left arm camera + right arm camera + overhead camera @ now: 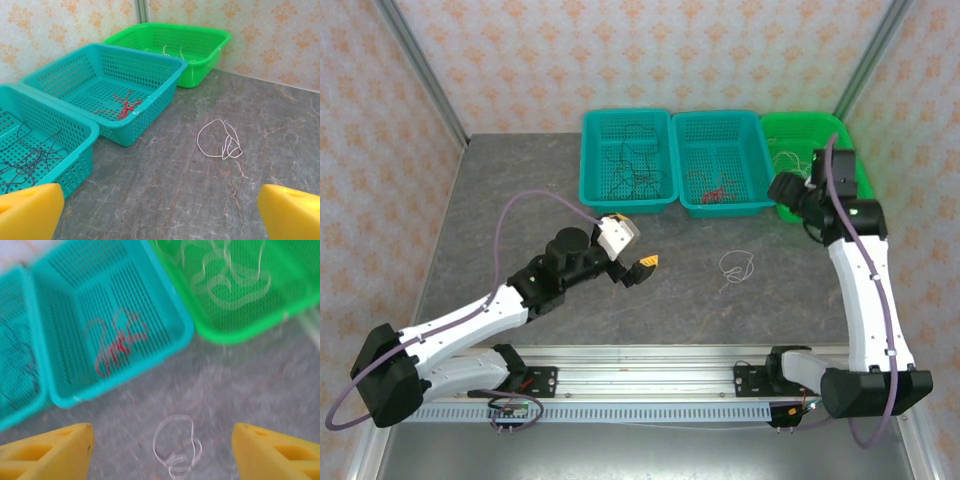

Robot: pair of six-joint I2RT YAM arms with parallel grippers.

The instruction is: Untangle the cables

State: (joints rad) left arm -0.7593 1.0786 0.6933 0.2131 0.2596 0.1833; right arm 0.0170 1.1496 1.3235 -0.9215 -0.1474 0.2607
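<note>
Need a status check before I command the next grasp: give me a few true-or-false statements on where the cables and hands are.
1. A white cable lies loose on the table, outside the baskets. True.
2. The red cable lies in the green basket. False: it lies in the middle teal basket.
3. The left hand is shut on the white cable. False: it is open, empty and apart from it.
4. The black cable lies in the left teal basket. True.
5. The right hand is open. True.
</note>
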